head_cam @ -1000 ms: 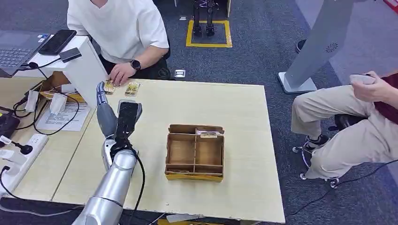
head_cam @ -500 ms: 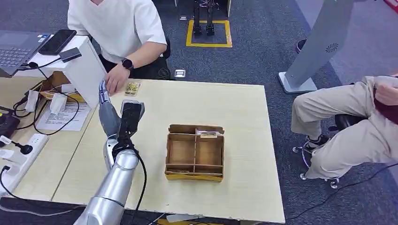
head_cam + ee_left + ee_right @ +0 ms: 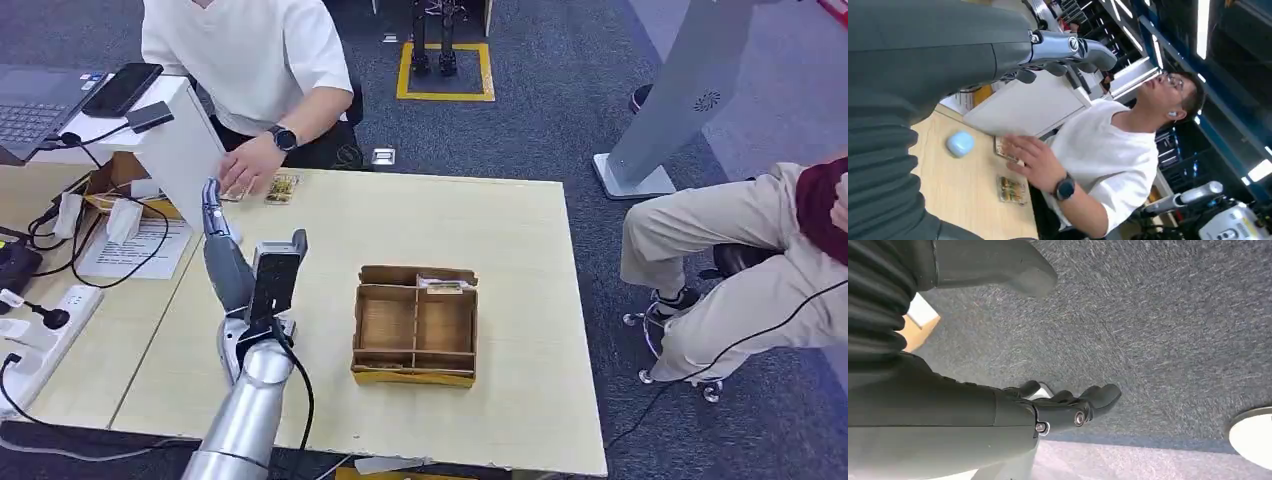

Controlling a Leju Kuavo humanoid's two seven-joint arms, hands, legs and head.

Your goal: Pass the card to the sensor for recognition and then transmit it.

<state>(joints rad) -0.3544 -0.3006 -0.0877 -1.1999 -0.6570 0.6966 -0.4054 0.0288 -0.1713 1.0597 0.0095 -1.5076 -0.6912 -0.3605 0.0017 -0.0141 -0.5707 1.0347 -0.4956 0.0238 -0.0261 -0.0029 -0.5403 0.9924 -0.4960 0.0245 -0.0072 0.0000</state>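
— Card (image 3: 281, 188) position first: where does it lie?

— Flat on the worktop (image 3: 520, 300) at its far edge, at about eleven o'clock from the wooden tray (image 3: 415, 325). A second card (image 3: 234, 193) lies just to its left, under the fingertips of the person's hand (image 3: 250, 165). The left wrist view shows both, the free one (image 3: 1012, 190) apart from the one the person's hand (image 3: 1035, 162) touches (image 3: 1004, 150).

— And the fingers of the left hand (image 3: 225, 250)?

— Extended and close together, pointing toward twelve o'clock, nothing between them. They hover above the worktop, near the two cards but touching neither. In the left wrist view the fingers (image 3: 1083, 47) reach out straight with the thumb apart, empty.

— The right hand?

— The right hand (image 3: 1063, 407) hangs over grey carpet; its fingers (image 3: 1100, 395) are extended and hold nothing.

— Further out, what surrounds the left hand?

— At ten o'clock from it stands a white slanted stand (image 3: 175, 140) with a phone (image 3: 122, 88) and a small dark device (image 3: 150, 116) on top. I cannot tell which part is the sensor. Behind the stand sits an open cardboard box (image 3: 115, 175), with cables, papers and a power strip (image 3: 40, 335) on the adjoining worktop at nine o'clock.

— And the tray?

— It sits at three o'clock from the left arm, divided into compartments; a small item (image 3: 440, 285) lies in its far right section. A second person (image 3: 760, 260) sits well apart at three o'clock.
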